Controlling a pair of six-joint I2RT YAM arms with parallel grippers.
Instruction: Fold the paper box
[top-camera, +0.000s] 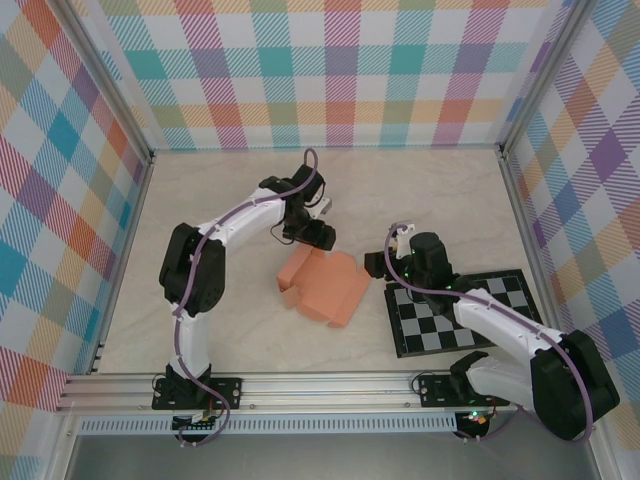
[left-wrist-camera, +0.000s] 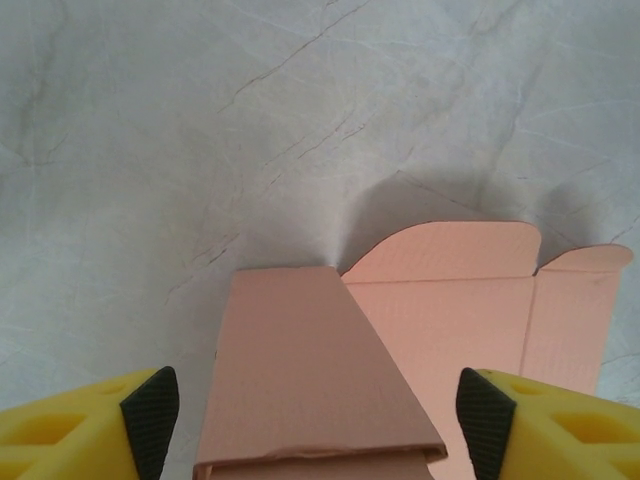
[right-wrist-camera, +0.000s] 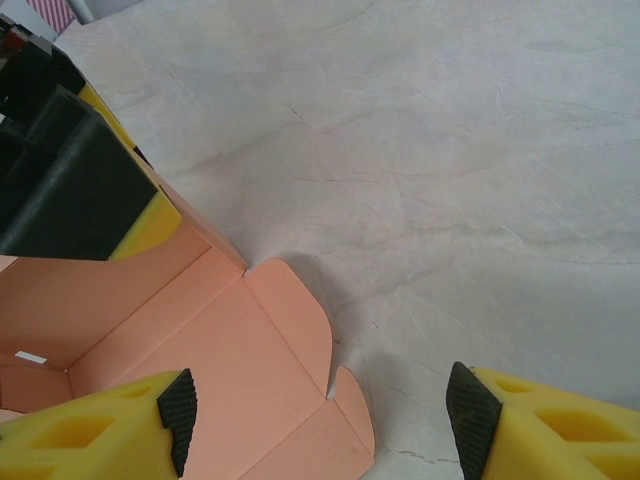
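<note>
The paper box is a salmon-orange card lying partly folded in the middle of the table. My left gripper hangs over its far edge. In the left wrist view a doubled-over wall of the box rises between the open fingers of my left gripper, with a gap on each side. My right gripper is at the box's right edge. It is open over a flat panel with rounded flaps, and nothing is between its pads.
A black-and-white checkered board lies under the right arm at the right. Plaid walls close in the pale table on three sides. The left gripper's yellow finger stands over the box's raised wall in the right wrist view.
</note>
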